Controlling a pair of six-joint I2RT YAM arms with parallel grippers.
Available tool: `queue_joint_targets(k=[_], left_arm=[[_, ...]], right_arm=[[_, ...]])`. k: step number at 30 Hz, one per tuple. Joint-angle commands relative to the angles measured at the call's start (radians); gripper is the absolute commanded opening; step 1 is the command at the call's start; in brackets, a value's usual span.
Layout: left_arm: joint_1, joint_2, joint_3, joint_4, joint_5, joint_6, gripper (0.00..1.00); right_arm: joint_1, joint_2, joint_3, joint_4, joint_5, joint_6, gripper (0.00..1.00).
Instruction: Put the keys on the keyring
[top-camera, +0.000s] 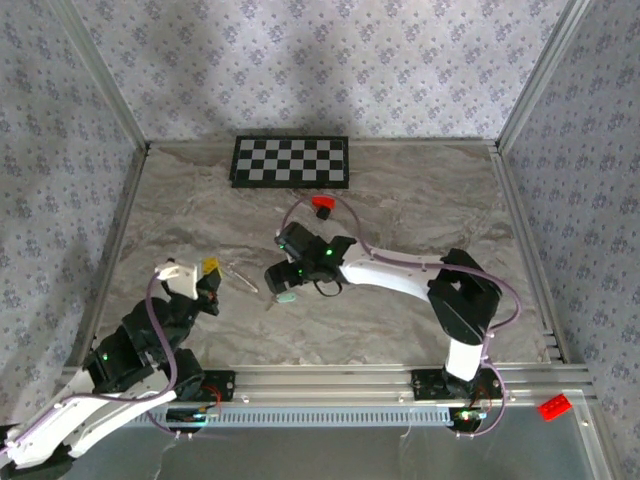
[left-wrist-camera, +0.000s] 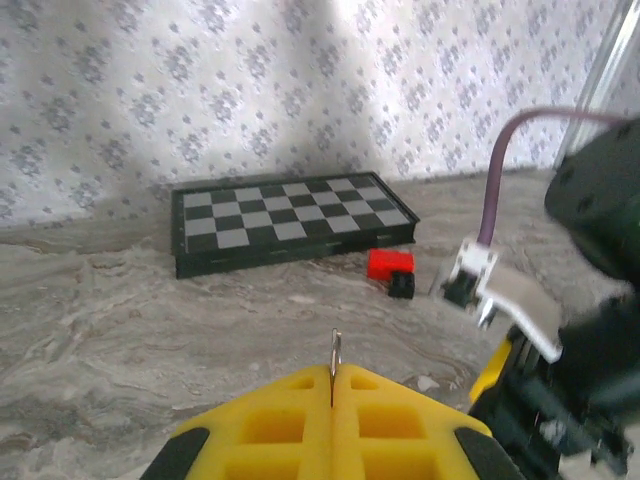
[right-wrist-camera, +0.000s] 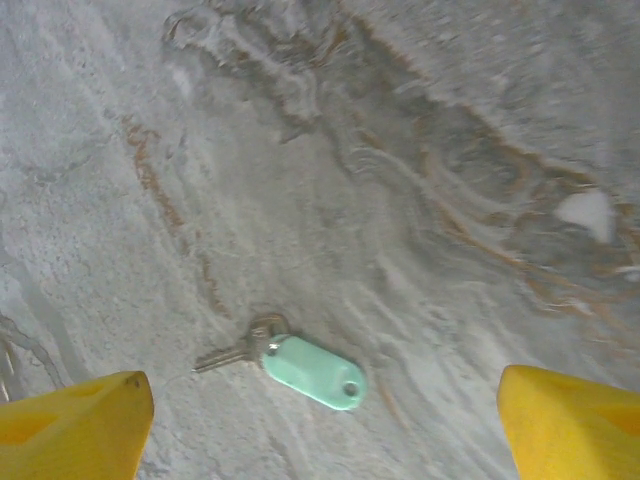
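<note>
"Where's the key (right-wrist-camera: 305, 368)?"

"Flat on the marble table (right-wrist-camera: 400, 150), green tag and all, between the yellow fingers (right-wrist-camera: 80, 420) of the right pincer (right-wrist-camera: 330, 405). Those are spread wide and touch nothing."

"And the left pincer (left-wrist-camera: 335, 390)?"

"Pressed tight. A thin bit of metal pokes out between its pads (left-wrist-camera: 270, 420). That's the keyring (left-wrist-camera: 336, 352), nipped at one end. From above, the rest of it points towards the key, but apart from it."

"Anything else?"

"A folded chessboard (top-camera: 290, 161) by the far wall, and a small red block (top-camera: 322, 204) near it."
</note>
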Motion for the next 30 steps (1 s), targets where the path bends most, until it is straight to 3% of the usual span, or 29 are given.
queue_joint_targets(k=[1, 10, 17, 30], left_arm=[[0.006, -0.068, 0.004, 0.016, -0.074, -0.002, 0.00], [0.006, -0.103, -0.008, 0.003, -0.091, -0.015, 0.00], [0.006, -0.102, -0.013, 0.006, -0.088, -0.016, 0.00], [0.006, -0.095, -0.029, 0.023, -0.079, -0.011, 0.00]], right_arm=[[0.028, 0.053, 0.048, -0.029, 0.025, 0.060, 0.87], [0.073, 0.169, 0.136, -0.097, 0.045, 0.082, 0.72], [0.070, 0.217, 0.180, -0.154, 0.046, 0.084, 0.55], [0.052, 0.261, 0.197, -0.164, 0.021, 0.091, 0.41]])
